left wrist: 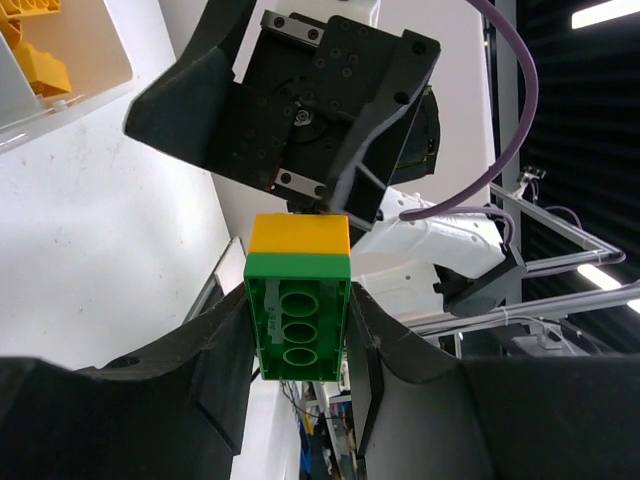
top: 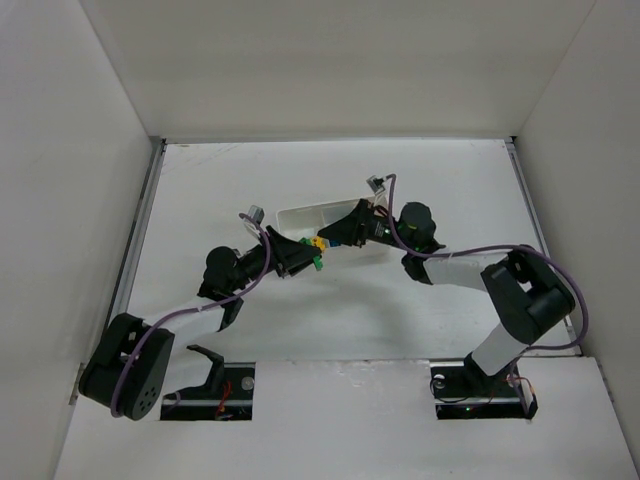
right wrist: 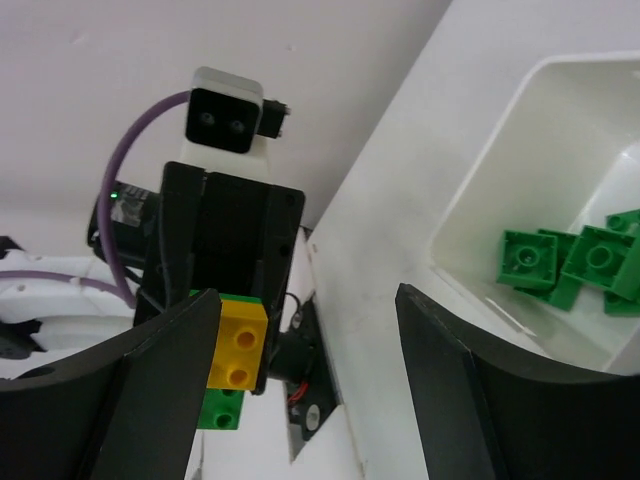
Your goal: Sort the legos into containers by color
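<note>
**A:** What are the fingers doing?

**B:** The left gripper (left wrist: 300,345) is clamped snug on the green brick (left wrist: 298,322), which has one yellow brick (left wrist: 300,237) stuck on top, so it's one two-brick stack. It's held in the air just off the near side of the tray (top: 300,215). The right gripper (right wrist: 305,300) is spread wide and gripping nothing. The yellow brick sits right by one of its fingers (right wrist: 150,400), can't tell if it's touching.

**A:** Anything in the tray?

**B:** One compartment has loose green bricks (right wrist: 570,262). I count four or five, the frame edge cuts some off. Another has yellow bricks (left wrist: 35,55), at least two.
</note>
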